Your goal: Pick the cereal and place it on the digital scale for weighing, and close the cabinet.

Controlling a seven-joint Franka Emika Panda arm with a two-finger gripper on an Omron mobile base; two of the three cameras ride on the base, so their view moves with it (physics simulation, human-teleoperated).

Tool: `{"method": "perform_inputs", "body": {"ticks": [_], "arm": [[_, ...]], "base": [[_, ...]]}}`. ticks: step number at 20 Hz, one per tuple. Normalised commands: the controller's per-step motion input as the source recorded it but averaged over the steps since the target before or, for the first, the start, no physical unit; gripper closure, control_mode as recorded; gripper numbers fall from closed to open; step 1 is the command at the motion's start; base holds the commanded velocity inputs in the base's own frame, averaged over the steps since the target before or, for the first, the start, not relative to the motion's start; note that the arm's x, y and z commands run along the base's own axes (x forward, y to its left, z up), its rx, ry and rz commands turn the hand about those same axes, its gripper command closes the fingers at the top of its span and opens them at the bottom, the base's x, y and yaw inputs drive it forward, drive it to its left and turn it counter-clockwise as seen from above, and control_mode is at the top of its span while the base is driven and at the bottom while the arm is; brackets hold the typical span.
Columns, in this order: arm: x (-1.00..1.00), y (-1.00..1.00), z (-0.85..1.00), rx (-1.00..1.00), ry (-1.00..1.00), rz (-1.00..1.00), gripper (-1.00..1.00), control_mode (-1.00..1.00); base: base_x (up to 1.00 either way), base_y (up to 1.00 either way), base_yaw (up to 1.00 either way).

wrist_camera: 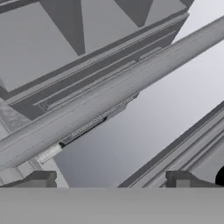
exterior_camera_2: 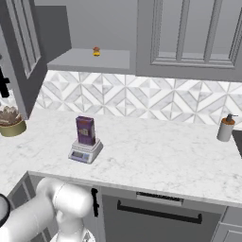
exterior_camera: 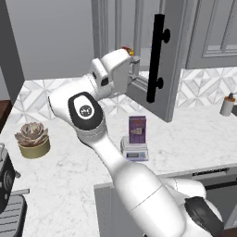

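Note:
The cereal [exterior_camera: 137,129] [exterior_camera_2: 85,130], a dark purple box, stands upright on the digital scale [exterior_camera: 134,150] [exterior_camera_2: 84,152] in the middle of the marble counter. The grey cabinet door [exterior_camera: 170,60] [exterior_camera_2: 20,45] hangs open, with its black bar handle [exterior_camera: 156,58] facing me in the left base view. My gripper [exterior_camera: 135,65] [wrist_camera: 109,181] is raised at the door's outer side, close to its glass-paned frame [wrist_camera: 109,94]. Its fingertips [wrist_camera: 42,179] stand wide apart with nothing between them, so it is open.
A small yellow and red item [exterior_camera_2: 96,51] sits on the open cabinet's shelf [exterior_camera_2: 71,60]. A succulent in a yellow pot [exterior_camera: 32,139] stands at the counter's left, a soap dispenser [exterior_camera: 227,105] [exterior_camera_2: 226,127] at its right. A dark appliance [exterior_camera: 7,185] is at the near left.

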Motion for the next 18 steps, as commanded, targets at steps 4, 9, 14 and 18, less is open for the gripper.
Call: {"method": "perform_inputs", "body": {"ticks": [4, 9, 14, 18], "arm": [[0.15, -0.92, 0.06, 0.11, -0.01, -0.03, -1.00, -1.00], [0.56, -0.98, 0.00, 0.13, 0.00, 0.00, -1.00, -1.00], [0.51, -1.00, 0.00, 0.14, 0.00, 0.00, -1.00, -1.00], [0.60, -0.79, -0.05, 0.16, 0.00, 0.12, -1.00, -1.00]], "base": [[0.00, 0.00, 0.00], [0.00, 0.00, 0.00], [0.00, 0.00, 0.00], [0.00, 0.00, 0.00]]}}
